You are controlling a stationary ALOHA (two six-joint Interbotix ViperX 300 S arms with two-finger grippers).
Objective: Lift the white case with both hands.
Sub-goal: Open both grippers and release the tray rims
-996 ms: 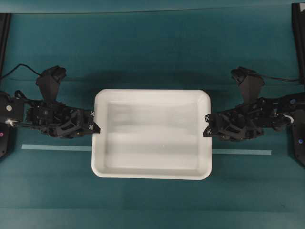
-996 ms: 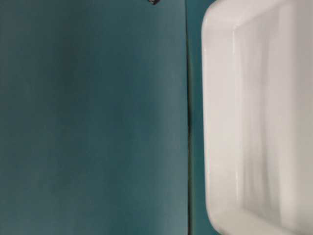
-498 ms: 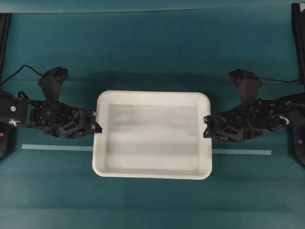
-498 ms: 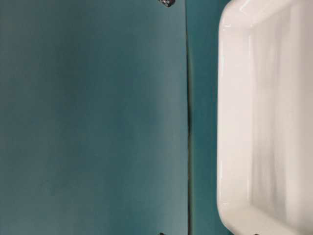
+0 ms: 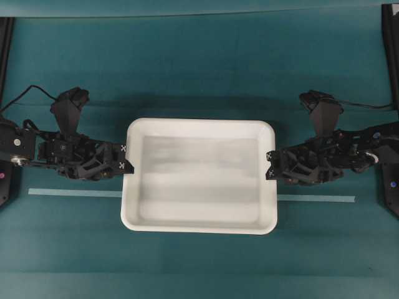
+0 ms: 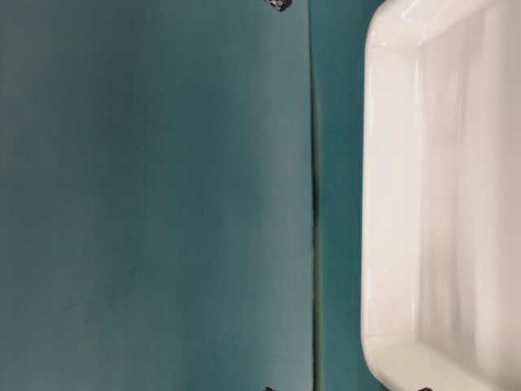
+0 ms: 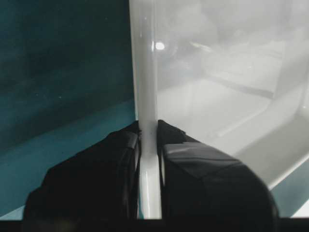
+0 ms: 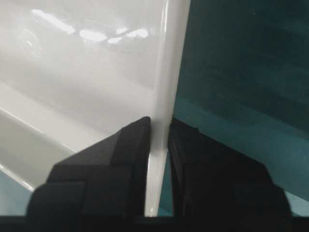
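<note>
The white case (image 5: 199, 124) lies lengthwise in the middle of the teal mat, seen from overhead. My left gripper (image 5: 128, 159) is shut on its left rim and my right gripper (image 5: 268, 165) on its right rim. In the left wrist view both black fingers press the thin rim (image 7: 145, 72) at the gripper (image 7: 148, 126). In the right wrist view the fingertips meet the rim (image 8: 169, 63) at the gripper (image 8: 160, 122), with a thin teal sliver beside the outer finger lower down. The table-level view shows one end of the case (image 6: 391, 204). Whether it rests on the mat I cannot tell.
A pale tape line (image 5: 68, 192) runs across the mat behind the case and shows again on the right (image 5: 318, 199). Black frame posts (image 5: 389, 50) stand at the far left and right edges. A dark seam (image 6: 313, 204) splits the mat in the table-level view.
Since a second ago the case looks smaller from overhead and has slid toward the right edge of the table-level view, both grippers staying on its rims. Over the last half second almost nothing has moved.
</note>
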